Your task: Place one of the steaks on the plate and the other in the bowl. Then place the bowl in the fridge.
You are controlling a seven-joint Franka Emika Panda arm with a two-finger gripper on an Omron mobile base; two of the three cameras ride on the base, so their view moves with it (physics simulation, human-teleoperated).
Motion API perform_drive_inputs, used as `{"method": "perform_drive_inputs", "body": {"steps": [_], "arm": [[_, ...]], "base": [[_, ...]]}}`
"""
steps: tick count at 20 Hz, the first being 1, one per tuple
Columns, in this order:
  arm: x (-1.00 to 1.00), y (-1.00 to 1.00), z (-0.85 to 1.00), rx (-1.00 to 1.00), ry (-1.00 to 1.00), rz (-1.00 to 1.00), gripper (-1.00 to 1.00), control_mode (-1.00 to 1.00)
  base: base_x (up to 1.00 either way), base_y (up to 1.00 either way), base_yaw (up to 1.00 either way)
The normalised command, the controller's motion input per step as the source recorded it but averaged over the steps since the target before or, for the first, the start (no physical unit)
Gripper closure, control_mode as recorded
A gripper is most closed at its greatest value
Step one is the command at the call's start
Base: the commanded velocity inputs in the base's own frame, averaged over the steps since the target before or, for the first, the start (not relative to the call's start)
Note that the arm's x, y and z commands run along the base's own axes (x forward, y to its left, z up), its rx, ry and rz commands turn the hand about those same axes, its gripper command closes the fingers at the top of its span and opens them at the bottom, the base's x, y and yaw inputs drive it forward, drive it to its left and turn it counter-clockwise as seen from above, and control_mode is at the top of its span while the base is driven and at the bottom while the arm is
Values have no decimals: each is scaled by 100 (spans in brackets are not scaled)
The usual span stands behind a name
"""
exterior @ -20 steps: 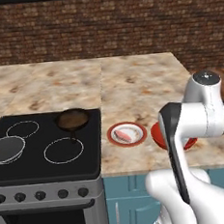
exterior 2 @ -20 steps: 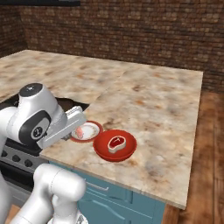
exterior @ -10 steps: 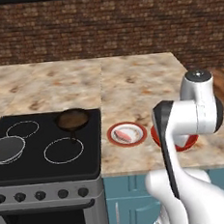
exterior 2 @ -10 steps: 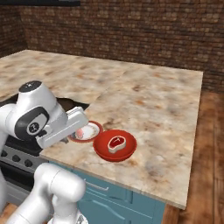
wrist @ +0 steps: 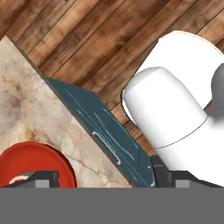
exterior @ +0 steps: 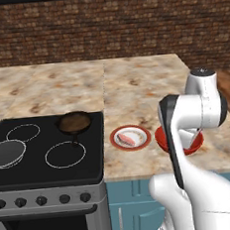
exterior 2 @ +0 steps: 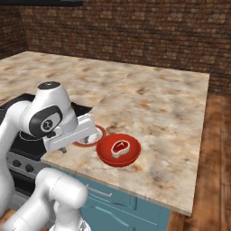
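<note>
The red bowl [exterior 2: 105, 154] sits near the counter's front edge with one steak [exterior 2: 120, 148] lying in it. Just left of it, the red-rimmed plate [exterior: 145, 141] carries the other steak [exterior: 127, 138]. My hand [exterior 2: 70, 134] hangs low over the counter edge, in front of the plate and beside the bowl. My gripper [wrist: 105, 178] is open with nothing between its widely spread fingertips. The hand view looks past the counter edge to the floor, with the bowl [wrist: 35, 161] at its lower left. In the left base view the arm hides much of the bowl [exterior: 161, 137]. The fridge is out of view.
A black cooktop [exterior: 47, 163] lies left of the plate, with a dark pan [exterior: 74, 122] and a round grey disc [exterior: 3, 152] on it. A brick wall [exterior: 128, 26] runs behind the counter. Wooden floor [exterior 2: 216, 149] lies to the right, past the counter's end.
The gripper has gone from shut to open. The upper arm has swung slightly left in the left base view. Both steaks, the plate and the bowl lie as before.
</note>
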Motion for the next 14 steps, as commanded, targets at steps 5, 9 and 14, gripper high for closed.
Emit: {"method": "perform_drive_inputs", "body": {"steps": [5,9,14], "arm": [[39,7,-29,1,9,-7,-100,-100],[50,21,-34,0,11,-6,-100,-100],[44,22,-37,0,4,-7,-100,-100]], "base": [[0,0,0],[0,0,0],[0,0,0]]}}
